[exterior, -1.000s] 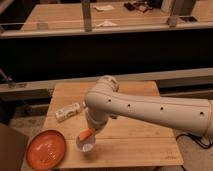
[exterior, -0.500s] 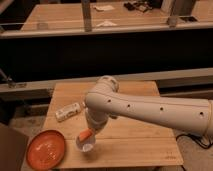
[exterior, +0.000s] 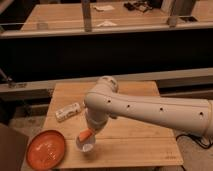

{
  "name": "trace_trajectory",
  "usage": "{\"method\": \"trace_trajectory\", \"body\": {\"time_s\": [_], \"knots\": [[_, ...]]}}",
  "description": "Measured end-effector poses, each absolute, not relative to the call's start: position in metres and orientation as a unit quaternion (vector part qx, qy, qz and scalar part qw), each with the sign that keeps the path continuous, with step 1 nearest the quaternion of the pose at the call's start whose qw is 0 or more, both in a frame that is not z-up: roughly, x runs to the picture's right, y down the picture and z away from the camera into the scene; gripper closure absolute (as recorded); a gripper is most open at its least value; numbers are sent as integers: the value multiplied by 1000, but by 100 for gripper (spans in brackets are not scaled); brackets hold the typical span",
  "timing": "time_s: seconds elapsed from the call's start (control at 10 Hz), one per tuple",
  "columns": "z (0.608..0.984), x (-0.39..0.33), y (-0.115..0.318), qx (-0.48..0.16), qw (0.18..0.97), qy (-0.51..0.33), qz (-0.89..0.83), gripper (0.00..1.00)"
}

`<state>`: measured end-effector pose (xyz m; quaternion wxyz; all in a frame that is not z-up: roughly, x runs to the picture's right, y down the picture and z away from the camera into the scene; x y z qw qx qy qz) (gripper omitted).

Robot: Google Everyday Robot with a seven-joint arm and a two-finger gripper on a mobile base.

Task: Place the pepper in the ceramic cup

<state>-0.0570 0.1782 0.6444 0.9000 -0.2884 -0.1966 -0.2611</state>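
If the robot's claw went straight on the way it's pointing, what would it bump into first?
The claw, shut on the pepper, points down at the ceramic cup right beneath it. The pepper would probably reach the cup's mouth first, though depth is hard to judge here.

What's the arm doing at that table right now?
The robot's arm reaches down over the wooden table. Its gripper is just above the ceramic cup near the table's front left. The jaws are shut on the pepper, which sits at the cup's mouth and is not yet released. An orange plate lies left of the cup and a white bottle behind it, both untouched.
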Motion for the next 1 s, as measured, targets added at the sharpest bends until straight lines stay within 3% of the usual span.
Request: {"method": "trace_trajectory", "body": {"time_s": [1.0], "knots": [[645, -60, 178, -283, 897, -200, -274, 93]]}}
